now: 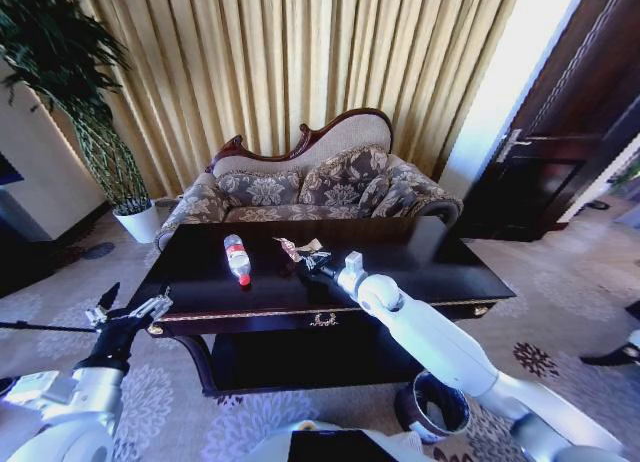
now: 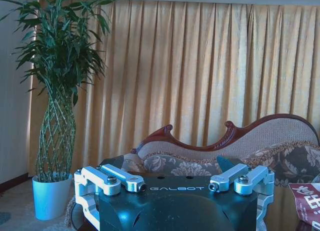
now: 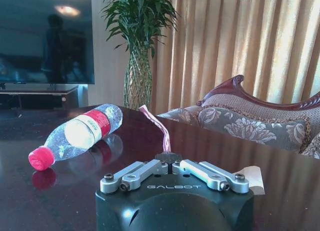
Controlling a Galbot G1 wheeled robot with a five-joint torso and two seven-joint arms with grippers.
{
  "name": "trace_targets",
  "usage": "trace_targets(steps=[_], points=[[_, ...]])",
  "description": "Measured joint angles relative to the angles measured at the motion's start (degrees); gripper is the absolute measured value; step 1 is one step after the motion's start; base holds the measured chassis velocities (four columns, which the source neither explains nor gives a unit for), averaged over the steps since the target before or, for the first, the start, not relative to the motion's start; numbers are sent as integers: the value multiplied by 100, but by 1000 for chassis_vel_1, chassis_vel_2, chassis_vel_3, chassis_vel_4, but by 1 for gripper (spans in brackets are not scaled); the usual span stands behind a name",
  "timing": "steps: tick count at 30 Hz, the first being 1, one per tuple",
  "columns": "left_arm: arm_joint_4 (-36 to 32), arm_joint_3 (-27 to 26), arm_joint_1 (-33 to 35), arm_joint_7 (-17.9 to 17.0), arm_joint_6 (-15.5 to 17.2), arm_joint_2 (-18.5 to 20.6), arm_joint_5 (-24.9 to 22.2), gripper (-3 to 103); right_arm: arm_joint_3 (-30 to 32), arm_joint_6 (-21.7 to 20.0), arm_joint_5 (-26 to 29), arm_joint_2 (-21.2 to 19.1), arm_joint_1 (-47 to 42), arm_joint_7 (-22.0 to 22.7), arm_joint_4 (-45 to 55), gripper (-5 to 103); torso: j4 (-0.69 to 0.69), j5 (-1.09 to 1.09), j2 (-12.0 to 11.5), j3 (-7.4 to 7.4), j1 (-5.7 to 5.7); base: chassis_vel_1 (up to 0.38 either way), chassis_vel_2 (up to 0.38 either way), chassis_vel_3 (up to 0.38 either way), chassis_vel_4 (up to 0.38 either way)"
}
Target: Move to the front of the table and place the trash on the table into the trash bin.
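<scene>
A wrapper (image 1: 301, 249) lies on the table (image 1: 440, 267) near the middle, with the bottle (image 1: 237, 258) lying on its side just to its left, red cap toward the robot. The right gripper (image 1: 318, 265) is stretched over the tabletop and sits at the wrapper. In the right wrist view its fingers (image 3: 134, 172) are drawn together, and a strip of the wrapper (image 3: 159, 128) rises from between the tips, so the wrapper is pinched. The bottle (image 3: 76, 135) is seen beside it, untouched. The bin (image 1: 432, 405) stands on the carpet under the right arm, before the table. The left gripper (image 1: 128, 310) hangs off the table's left front corner, its fingers (image 2: 120, 178) spread wide, holding nothing. A sofa (image 1: 310, 187) stands behind the table.
</scene>
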Motion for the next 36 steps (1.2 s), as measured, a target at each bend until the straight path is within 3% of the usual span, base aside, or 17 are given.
trace_targets(steps=[3,5,12,15,16,18,20,23,26,27,35,36], points=[[0,12,5,0,-5,-7,11,100,55,-76,11,-19,-64,0,72,-1,0,0,0,0,0,0,0,0,0],[0,26,8,0,-6,-8,19,100,64,-85,12,-23,-78,0,85,4,0,0,0,0,0,0,0,0,0],[0,104,10,0,-10,-5,77,100,74,-96,18,-21,-45,2,41,37,0,0,0,0,0,0,0,0,0],[0,114,10,0,-12,-5,86,100,67,-97,20,-21,-18,3,28,37,0,0,0,0,0,0,0,0,0],[0,117,9,0,-13,-4,90,100,52,-97,21,-19,12,4,15,47,0,0,0,0,0,0,0,0,0],[0,125,5,-1,-14,-4,94,100,14,-98,21,19,76,9,-20,58,0,0,0,0,0,0,0,0,0],[0,128,3,-2,-15,-5,96,100,-3,-98,22,41,111,11,-48,58,0,0,0,0,0,0,0,0,0],[0,133,-6,-6,-17,-5,98,100,-55,-98,20,131,215,16,-126,75,0,0,0,0,0,0,0,0,0],[0,128,-7,-8,-18,-6,98,100,-92,-98,19,173,283,20,-165,79,0,0,0,0,0,0,0,0,0],[0,123,-8,-9,-19,-9,98,100,-114,-98,19,197,327,22,-187,85,0,0,0,0,0,0,0,0,0],[0,124,-19,-15,-21,-25,98,100,-207,-98,6,314,415,30,-253,93,0,0,0,0,0,0,0,0,0],[0,124,-20,-14,-21,-25,98,100,-223,-98,2,337,421,34,-265,88,0,0,0,0,0,0,0,0,0]])
